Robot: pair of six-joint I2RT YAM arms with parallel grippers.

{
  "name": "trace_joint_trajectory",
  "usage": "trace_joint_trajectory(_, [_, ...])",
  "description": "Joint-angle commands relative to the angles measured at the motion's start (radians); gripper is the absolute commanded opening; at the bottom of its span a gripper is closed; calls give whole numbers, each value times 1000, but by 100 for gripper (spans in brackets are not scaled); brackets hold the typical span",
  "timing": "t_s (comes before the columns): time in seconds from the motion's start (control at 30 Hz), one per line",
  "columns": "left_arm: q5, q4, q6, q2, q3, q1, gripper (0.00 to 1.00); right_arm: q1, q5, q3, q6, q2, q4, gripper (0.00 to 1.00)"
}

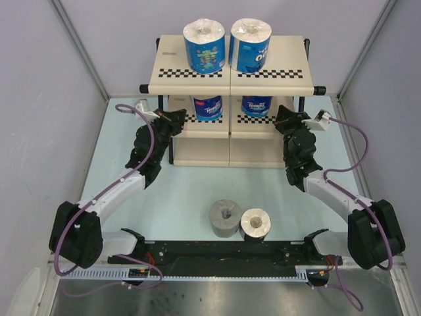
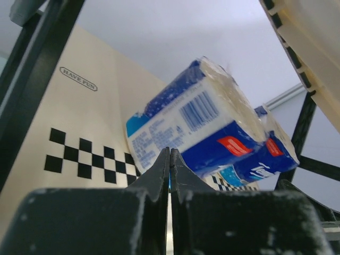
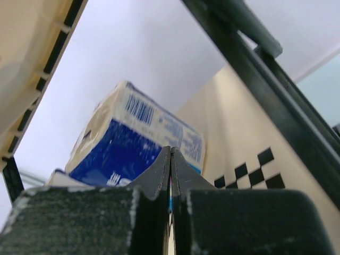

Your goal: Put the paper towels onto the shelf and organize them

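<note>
The shelf (image 1: 289, 58) stands at the back of the table. Two paper towels in blue wrappers (image 1: 204, 45) (image 1: 250, 44) stand on its top board. Two more (image 1: 207, 106) (image 1: 256, 104) sit on the middle tier. My left gripper (image 1: 179, 119) is shut at the left end of that tier. In the left wrist view its tips (image 2: 170, 152) are just short of a blue-wrapped roll (image 2: 196, 122), with a second roll (image 2: 272, 150) behind. My right gripper (image 1: 282, 119) is shut at the right end, tips (image 3: 171, 150) just short of a blue-wrapped roll (image 3: 127, 141).
A plain grey roll (image 1: 224, 218) and a second roll with a pale top (image 1: 255, 224) stand side by side on the table near the front edge. The black frame tubes (image 2: 32, 79) (image 3: 255, 58) run close beside each gripper. Grey walls enclose the table.
</note>
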Motion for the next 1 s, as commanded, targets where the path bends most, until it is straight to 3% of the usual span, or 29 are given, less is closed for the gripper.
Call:
trace_joint_trajectory(0.0, [2, 91, -29, 45, 48, 22, 0, -30, 55, 7, 2, 61, 187, 0])
trace_joint_trajectory(0.33, [41, 135, -23, 124, 103, 34, 0, -113, -84, 84, 37, 187, 247, 0])
trace_joint_trajectory(0.97, [41, 178, -32, 223, 176, 62, 0, -136, -161, 223, 71, 341, 272, 0])
